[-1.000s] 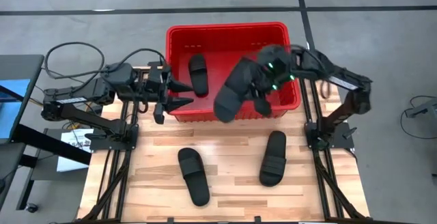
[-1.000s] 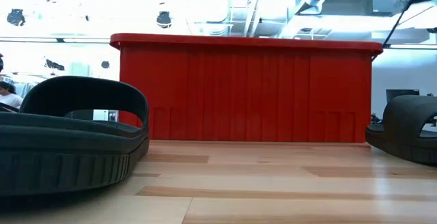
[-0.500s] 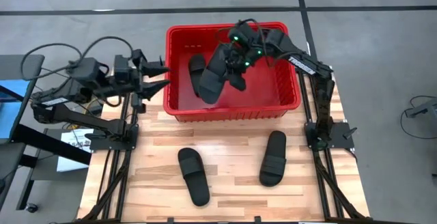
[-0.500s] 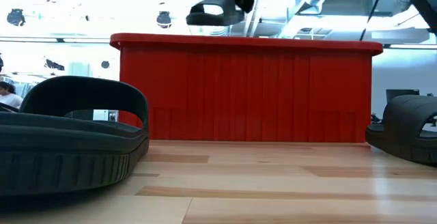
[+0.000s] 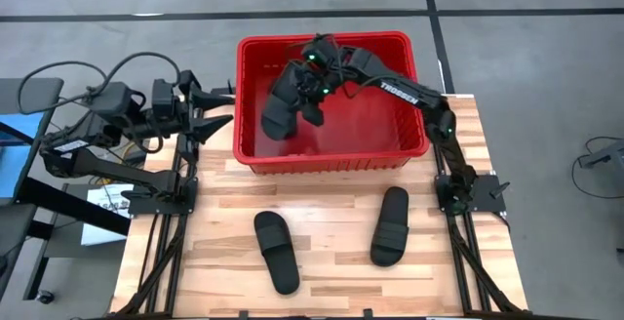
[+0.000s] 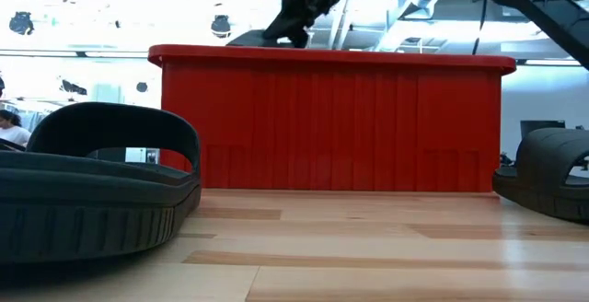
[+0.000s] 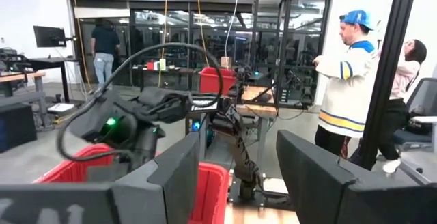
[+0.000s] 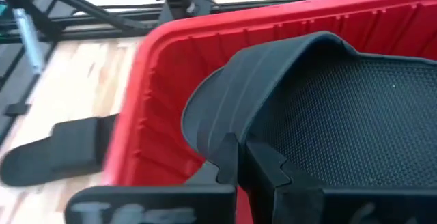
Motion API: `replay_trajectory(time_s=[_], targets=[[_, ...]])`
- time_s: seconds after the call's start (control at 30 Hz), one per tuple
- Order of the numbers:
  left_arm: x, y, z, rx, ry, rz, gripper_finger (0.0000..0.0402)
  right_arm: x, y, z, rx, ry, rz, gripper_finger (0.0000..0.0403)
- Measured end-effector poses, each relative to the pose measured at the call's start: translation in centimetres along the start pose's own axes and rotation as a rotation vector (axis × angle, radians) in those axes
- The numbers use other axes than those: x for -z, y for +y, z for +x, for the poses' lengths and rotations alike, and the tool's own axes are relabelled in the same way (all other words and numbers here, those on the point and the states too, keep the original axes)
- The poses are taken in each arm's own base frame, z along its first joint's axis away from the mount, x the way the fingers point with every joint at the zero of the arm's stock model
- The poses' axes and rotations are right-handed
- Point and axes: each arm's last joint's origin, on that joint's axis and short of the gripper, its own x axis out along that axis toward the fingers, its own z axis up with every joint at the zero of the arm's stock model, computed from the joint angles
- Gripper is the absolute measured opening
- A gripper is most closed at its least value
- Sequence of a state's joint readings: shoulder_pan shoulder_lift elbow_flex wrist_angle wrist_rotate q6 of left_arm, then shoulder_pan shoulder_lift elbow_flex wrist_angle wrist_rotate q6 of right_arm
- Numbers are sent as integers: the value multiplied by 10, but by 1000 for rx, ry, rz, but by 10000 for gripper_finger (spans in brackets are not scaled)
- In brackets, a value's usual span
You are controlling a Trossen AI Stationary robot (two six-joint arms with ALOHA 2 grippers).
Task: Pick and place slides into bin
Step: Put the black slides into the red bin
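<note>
Right hand (image 5: pixel 310 94) is clamped on a matte black slide sandal (image 5: pixel 278 113), hanging over the big red plastic bin (image 5: pixel 331 157), so I'm mid-drop; next I just let go. Left hand (image 5: pixel 216 110) waits open beside it, two sandals left on the table (image 5: pixel 331 261).

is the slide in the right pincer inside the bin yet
Not yet: the slide hangs over the bin, right pincer shut on its strap.

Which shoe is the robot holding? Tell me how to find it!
Find the big red bin at the table's far edge. Above its left half hangs one black slide, pinched at the strap by the right gripper. The other two visible slides lie flat on the wooden table.
</note>
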State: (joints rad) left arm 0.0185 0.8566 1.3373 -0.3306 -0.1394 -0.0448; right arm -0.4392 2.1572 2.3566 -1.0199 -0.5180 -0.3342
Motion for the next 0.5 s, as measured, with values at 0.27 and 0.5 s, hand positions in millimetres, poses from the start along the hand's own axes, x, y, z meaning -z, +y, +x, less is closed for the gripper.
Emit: replay_trajectory(time_s=[0.27,0.5], targets=[[3,0,0,-1,27,4,187,16,-25,30,27,45,-24,0],[3,0,0,-4,25,4,187,28,-36,42,18,89,-44,0]])
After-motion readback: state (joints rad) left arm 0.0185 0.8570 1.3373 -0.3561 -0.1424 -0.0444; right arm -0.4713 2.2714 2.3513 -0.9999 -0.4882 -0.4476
